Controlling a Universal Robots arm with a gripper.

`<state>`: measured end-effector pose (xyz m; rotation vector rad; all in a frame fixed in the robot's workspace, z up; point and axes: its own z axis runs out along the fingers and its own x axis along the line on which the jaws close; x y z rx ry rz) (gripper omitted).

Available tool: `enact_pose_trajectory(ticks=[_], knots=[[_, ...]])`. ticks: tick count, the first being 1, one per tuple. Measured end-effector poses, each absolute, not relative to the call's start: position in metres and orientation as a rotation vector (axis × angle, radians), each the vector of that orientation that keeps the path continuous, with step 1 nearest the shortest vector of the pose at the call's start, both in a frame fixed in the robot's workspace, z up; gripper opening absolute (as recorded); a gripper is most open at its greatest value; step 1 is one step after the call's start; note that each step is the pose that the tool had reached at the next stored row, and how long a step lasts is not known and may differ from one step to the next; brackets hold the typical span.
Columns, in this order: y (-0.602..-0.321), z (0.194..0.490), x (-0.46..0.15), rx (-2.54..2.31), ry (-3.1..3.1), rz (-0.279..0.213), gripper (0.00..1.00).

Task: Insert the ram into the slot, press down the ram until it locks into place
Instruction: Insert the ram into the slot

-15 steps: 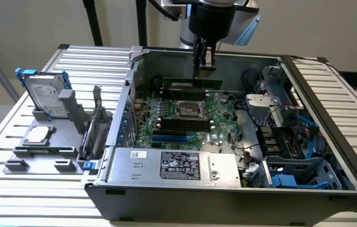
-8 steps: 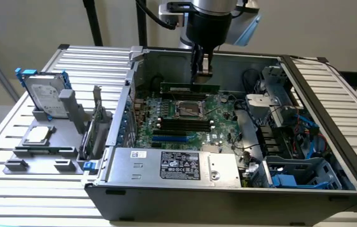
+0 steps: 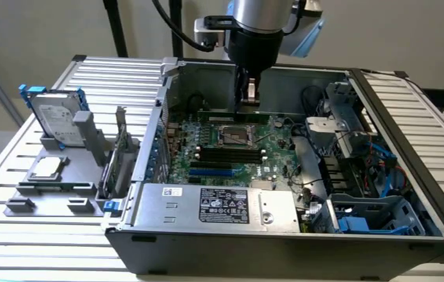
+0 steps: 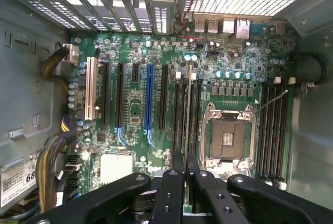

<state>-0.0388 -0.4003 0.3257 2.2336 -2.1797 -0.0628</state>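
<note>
Overhead, gripper (image 3: 247, 103) pinches ram (image 3: 226, 116); label (image 4: 16, 183) reads 68

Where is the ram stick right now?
In the exterior view the ram is gripped by the fingers inside the case, just beyond the CPU socket, over the black slots.

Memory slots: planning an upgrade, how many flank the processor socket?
8: four black slots on one side of the processor socket; four more on the other, under the ram the gripper holds, partly hidden.
</note>
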Motion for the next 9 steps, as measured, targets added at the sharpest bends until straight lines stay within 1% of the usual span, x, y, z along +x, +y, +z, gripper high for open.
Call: enact_pose_trajectory(ticks=[9], knots=[[-0.406,0.309,-0.039,2.234,-2.180,-0.063,0.14]])
